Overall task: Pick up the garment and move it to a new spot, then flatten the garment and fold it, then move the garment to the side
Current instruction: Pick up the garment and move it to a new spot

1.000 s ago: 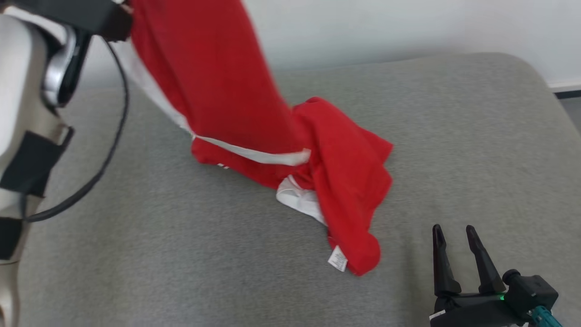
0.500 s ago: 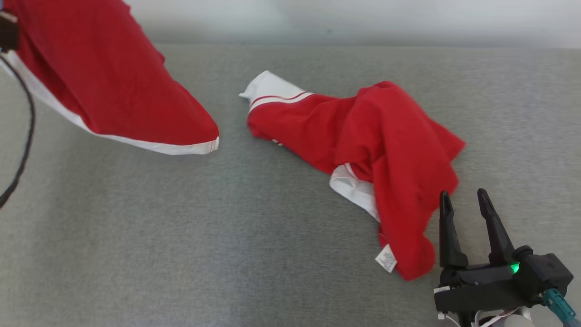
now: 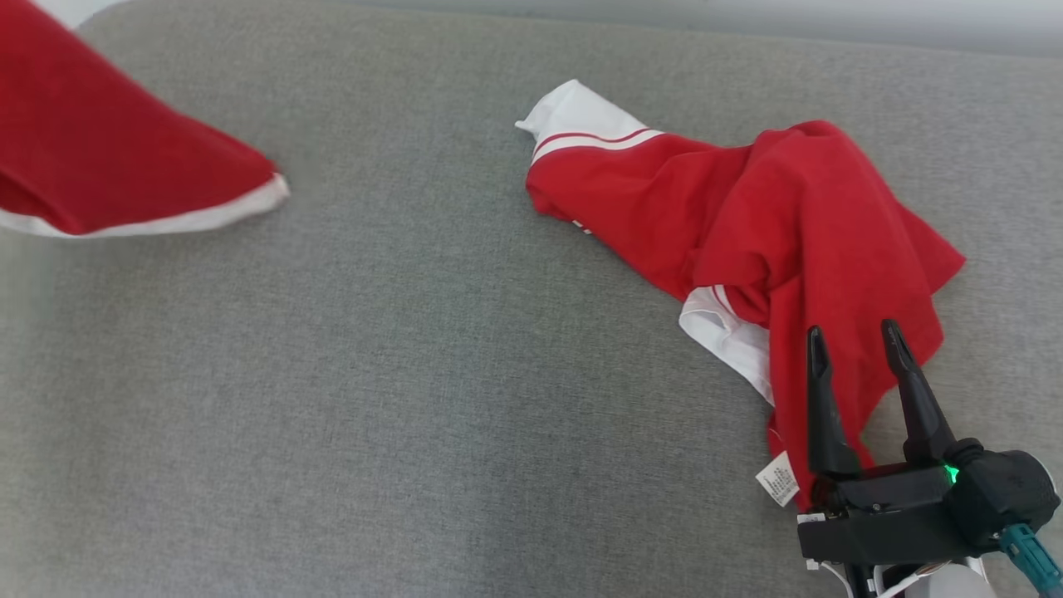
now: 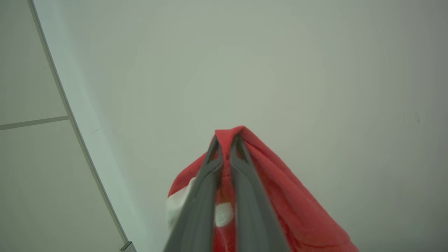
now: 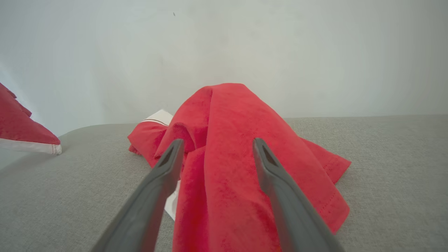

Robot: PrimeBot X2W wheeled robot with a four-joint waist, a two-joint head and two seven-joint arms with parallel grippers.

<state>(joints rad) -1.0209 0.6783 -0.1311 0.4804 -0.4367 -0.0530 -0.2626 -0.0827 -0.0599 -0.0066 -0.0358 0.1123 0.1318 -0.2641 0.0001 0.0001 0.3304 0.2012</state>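
Though crumpled, garment point(image 3: 747, 216) under right tool point(image 3: 853, 330)

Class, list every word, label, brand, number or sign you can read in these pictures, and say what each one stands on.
White tag sewn to the lower edge of the red garment: it carries small grey print, too small and blurred to read.
Red stripes on the garment's white sleeve band: trim only, no lettering.
No other readable text: none on the grey padded surface.

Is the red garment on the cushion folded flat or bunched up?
Bunched up: the garment lies in a rumpled heap with raised folds.
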